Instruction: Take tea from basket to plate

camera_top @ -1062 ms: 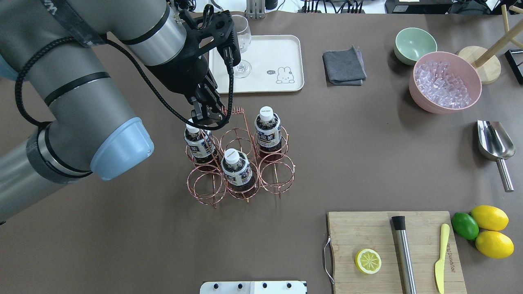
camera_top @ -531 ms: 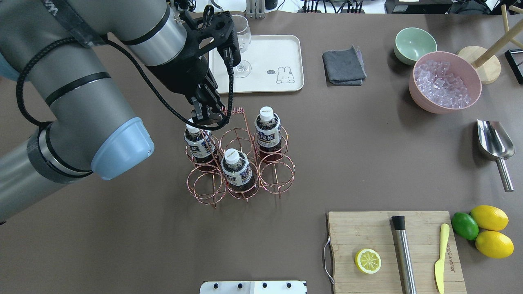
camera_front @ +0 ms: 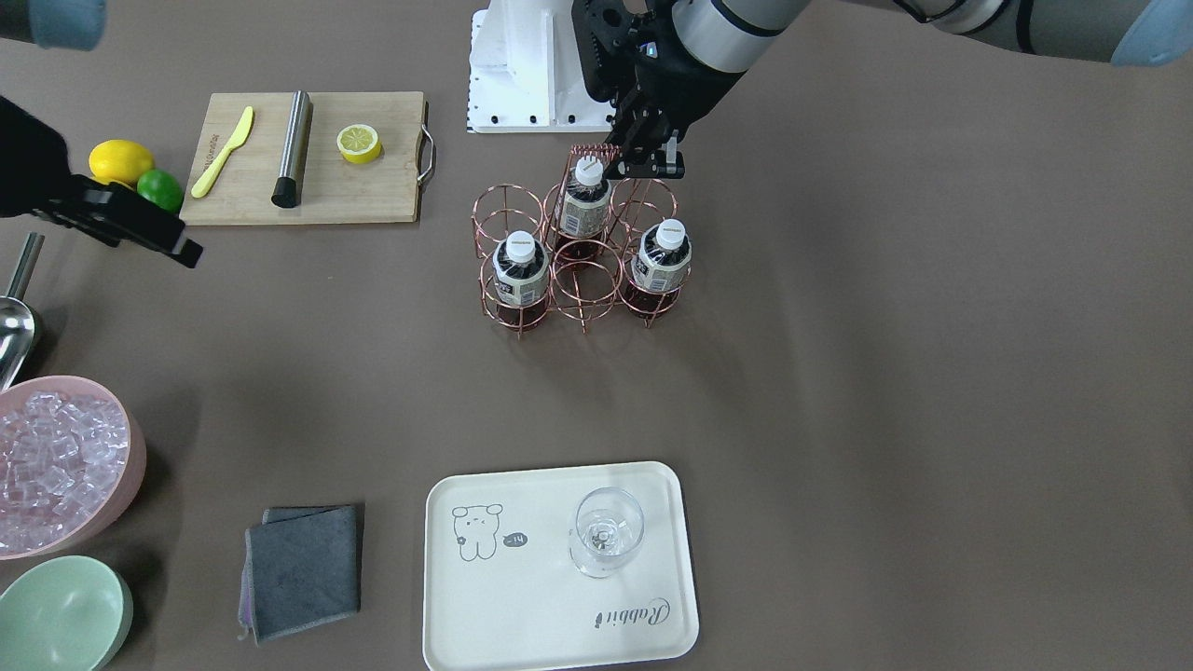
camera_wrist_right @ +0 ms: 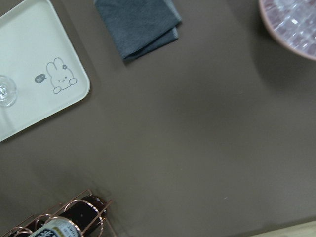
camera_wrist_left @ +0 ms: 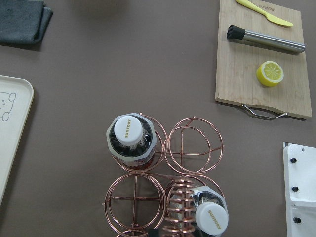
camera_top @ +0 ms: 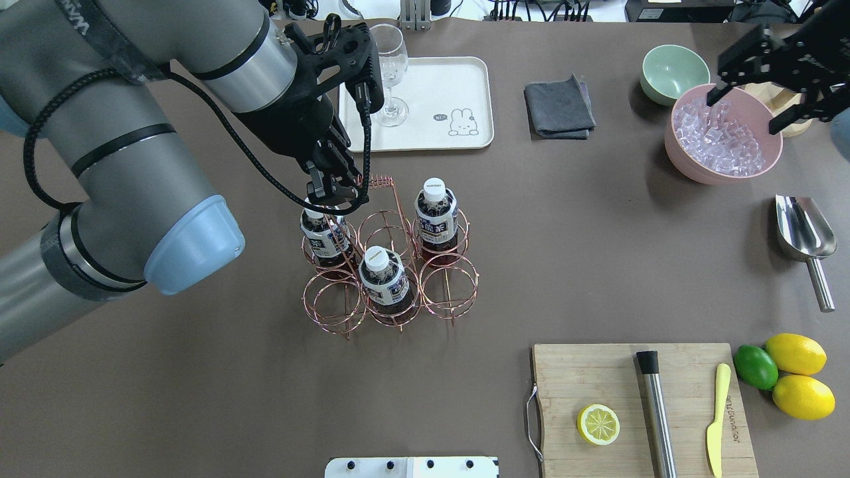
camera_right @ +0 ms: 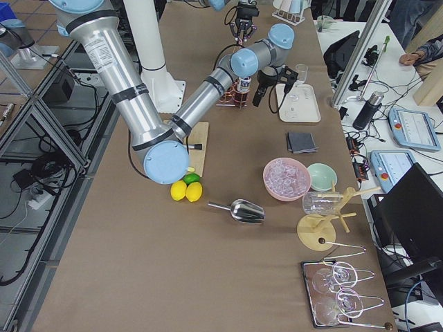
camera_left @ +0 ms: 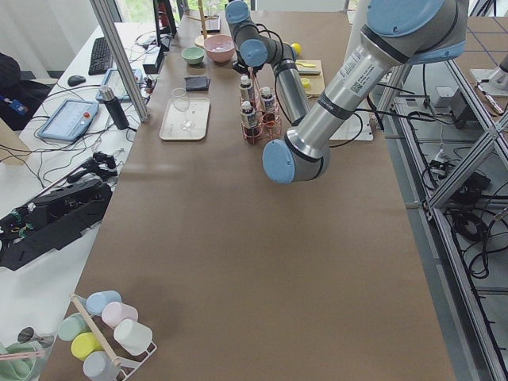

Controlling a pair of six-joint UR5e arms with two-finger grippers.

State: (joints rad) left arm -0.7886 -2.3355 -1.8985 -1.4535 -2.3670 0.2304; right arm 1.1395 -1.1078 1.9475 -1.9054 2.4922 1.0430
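Right pincer [camera_top: 742,114] newly in view, spread wide, empty, left pincer [camera_top: 330,194] over tea [camera_top: 323,238], gape unclear

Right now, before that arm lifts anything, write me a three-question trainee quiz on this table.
1. True or false: every cell of the basket holds a bottle.
2. Multiple choice: what stands on the plate? A) a wine glass B) a lemon half C) a green bowl
3. Short answer: which arm's tool hangs over the basket?

Key
1. False: there are only three tea bottles for six cells.
2. A
3. The left tool.
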